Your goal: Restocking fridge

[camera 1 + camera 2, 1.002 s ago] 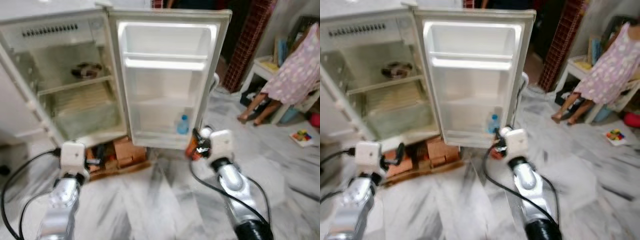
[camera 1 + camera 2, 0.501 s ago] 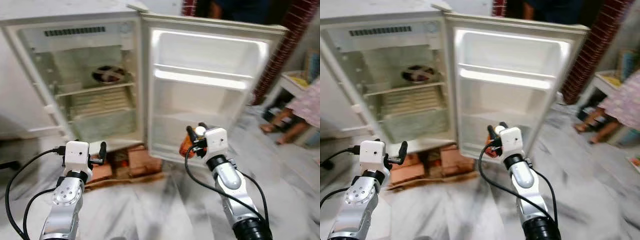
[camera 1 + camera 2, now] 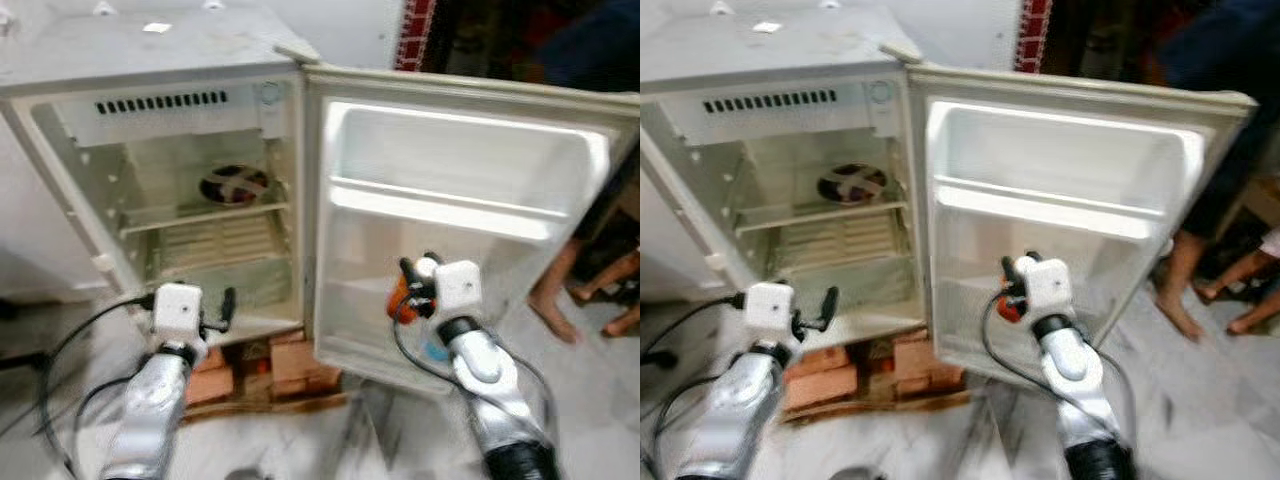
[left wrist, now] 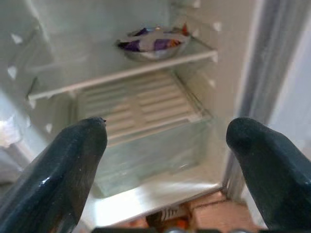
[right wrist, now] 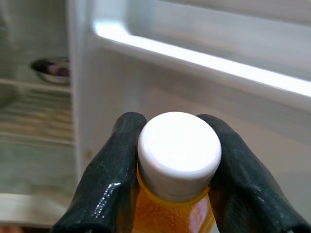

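While the right gripper has its fingers clamped just under the white cap of the orange bottle — held before the open fridge door — a high grip could let it swing and clip a door shelf. Beside it, the left gripper hangs with fingers spread and empty, facing the fridge interior — no help if the bottle slips.

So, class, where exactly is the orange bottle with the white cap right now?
The orange bottle is clamped in the right gripper, held up on the robot's right in front of the open fridge door's lower shelf.
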### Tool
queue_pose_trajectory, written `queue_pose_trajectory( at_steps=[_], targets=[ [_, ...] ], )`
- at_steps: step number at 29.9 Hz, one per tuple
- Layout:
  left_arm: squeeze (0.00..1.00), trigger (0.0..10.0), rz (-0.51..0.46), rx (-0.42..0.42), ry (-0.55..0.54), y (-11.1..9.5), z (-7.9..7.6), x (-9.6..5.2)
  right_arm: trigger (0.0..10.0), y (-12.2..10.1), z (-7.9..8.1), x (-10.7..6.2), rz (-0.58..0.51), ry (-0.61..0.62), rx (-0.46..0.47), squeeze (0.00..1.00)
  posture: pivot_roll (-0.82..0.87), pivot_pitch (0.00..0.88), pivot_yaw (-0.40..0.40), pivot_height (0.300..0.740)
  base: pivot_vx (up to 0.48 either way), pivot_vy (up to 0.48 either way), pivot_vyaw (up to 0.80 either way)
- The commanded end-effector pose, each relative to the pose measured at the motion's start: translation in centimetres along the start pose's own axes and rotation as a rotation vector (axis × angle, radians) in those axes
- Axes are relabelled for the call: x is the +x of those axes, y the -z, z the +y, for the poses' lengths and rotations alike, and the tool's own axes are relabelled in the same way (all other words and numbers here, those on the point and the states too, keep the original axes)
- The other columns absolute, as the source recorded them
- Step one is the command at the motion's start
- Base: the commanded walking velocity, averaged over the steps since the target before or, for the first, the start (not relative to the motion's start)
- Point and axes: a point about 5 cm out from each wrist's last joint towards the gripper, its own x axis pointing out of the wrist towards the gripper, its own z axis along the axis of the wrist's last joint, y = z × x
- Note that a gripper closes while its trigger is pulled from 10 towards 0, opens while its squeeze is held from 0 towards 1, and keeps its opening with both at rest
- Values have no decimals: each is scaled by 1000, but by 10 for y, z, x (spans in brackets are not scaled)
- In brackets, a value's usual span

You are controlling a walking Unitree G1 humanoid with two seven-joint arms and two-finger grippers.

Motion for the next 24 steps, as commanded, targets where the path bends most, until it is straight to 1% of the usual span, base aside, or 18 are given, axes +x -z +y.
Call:
queue_pose_trajectory(
  at_steps=[1,2,13,18,23,24],
  targets=[
    [0,10000,-18,-22,32,-4,-11,2,10000,-3,-16,-1,-11,45,-24,0,8,0,-28,740,0,0,0],
    [0,10000,-16,-7,34,-4,-12,2,10000,-3,-16,-1,-8,42,-21,0,9,0,-29,740,0,0,0],
    [0,10000,-14,-2,51,-2,-14,-2,10000,1,-10,-2,18,-4,17,0,11,0,-31,740,0,0,0],
    [0,10000,-19,2,51,-2,-14,-1,10000,7,-1,-3,55,-76,54,0,10,0,-29,740,0,-441,0],
    [0,10000,-18,4,53,-3,-14,-1,10000,10,2,-6,74,-97,52,0,9,0,-27,740,0,-480,0],
    [0,10000,-21,-13,53,-3,-14,-1,10000,11,3,-6,77,-97,53,0,9,0,-26,740,0,0,0]
  ],
)
